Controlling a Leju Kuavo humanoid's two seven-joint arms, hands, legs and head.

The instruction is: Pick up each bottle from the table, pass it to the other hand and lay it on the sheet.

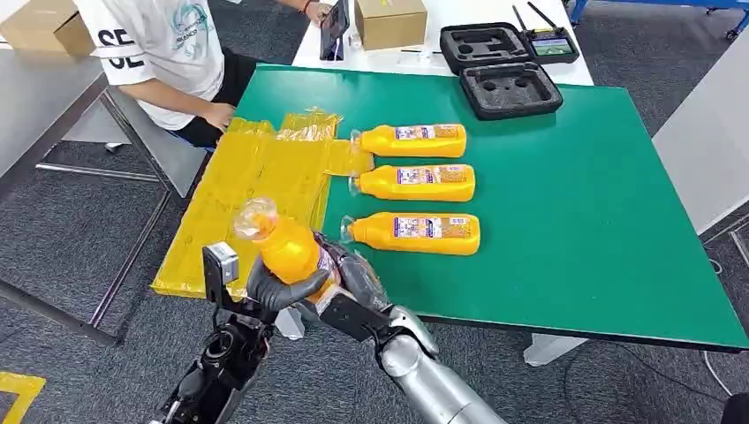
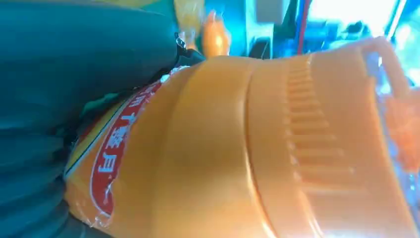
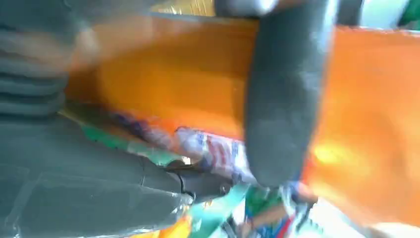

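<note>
An orange bottle [image 1: 287,246] with a clear cap stands tilted above the table's near left corner, cap pointing up and away. My left hand [image 1: 276,290] wraps its lower body from the left, and my right hand [image 1: 355,281] rests open against it from the right. Up close, the bottle [image 2: 237,148] lies against my left hand [image 2: 59,74]. The right wrist view has the bottle [image 3: 376,99] blurred, with my right hand [image 3: 74,173] against it. Three more orange bottles [image 1: 415,140] [image 1: 419,182] [image 1: 419,232] lie on their sides on the green table [image 1: 601,221]. The yellow sheet [image 1: 256,177] covers the table's left part.
A person in a white shirt [image 1: 168,44] sits at the far left, one hand by the sheet's corner. A black foam case [image 1: 499,66], a cardboard box [image 1: 390,22] and a handset [image 1: 549,44] lie at the back. A grey table [image 1: 44,97] stands left.
</note>
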